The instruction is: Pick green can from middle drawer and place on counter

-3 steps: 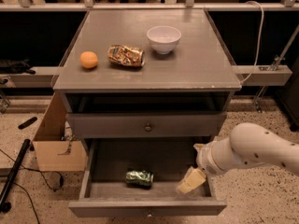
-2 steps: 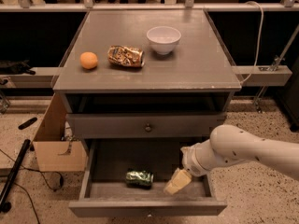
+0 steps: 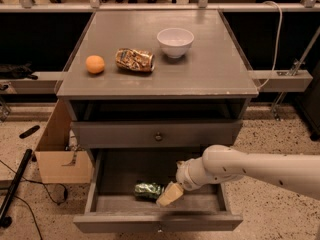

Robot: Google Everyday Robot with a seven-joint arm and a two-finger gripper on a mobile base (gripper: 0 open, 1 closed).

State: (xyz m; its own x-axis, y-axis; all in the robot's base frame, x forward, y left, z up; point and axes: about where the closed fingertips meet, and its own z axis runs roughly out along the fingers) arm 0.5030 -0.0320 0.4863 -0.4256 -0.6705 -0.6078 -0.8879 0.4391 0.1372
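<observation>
One green can in middle drawer, one tool beside it, grip unclear, one orange on counter

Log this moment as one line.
phase: pre-grasp | gripper: in middle drawer, beside green can | green can: lying on drawer floor | counter: no green can yet

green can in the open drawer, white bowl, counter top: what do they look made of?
Green can: likely thin metal, glossy glints. White bowl: smooth, glazed ceramic or plastic, can't say which. Counter: matte grey, probably painted wood, front edge worn. The gripper hangs in the middle drawer, just beside the can.
</observation>
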